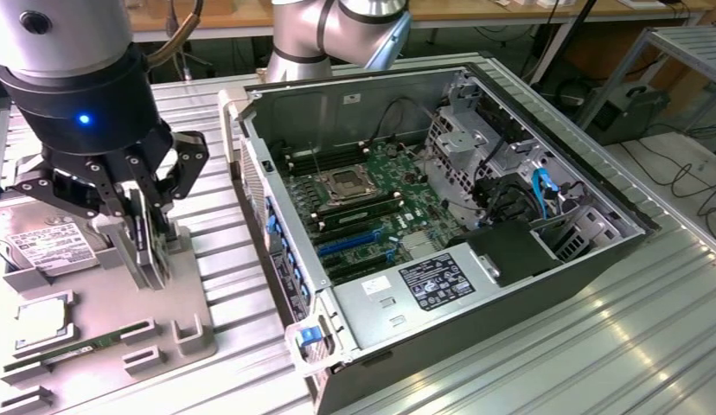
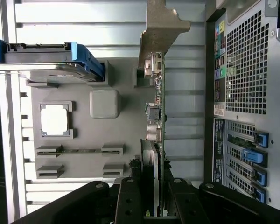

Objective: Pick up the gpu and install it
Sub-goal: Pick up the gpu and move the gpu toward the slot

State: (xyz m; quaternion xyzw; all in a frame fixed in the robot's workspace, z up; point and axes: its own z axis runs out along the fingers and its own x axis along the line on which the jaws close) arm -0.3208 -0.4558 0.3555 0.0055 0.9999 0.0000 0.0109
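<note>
The gripper (image 1: pixel 148 259) is clamped on the gpu (image 2: pixel 155 114), card edge-on at the grey tray (image 1: pixel 105 311) — tray holds hard drive (image 1: pixel 41 242), CPU (image 1: pixel 41 316), RAM stick (image 1: pixel 87 346). Open case (image 1: pixel 335 112) holds the motherboard (image 1: pixel 370 190). Wrist view adds the gpu's silver bracket (image 2: pixel 161 28).

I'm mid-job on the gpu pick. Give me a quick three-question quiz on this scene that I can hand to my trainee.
1. True or false: the computer case has its side closed up.
2. Pick one. The fingers are shut on: A the RAM stick; B the gpu; C the hard drive.
3. Fill in the blank: the gray tray lies on the exterior view's ____ of the computer case.

Key: 1 false, because the side is open and the motherboard shows; 2 B; 3 left.
</note>
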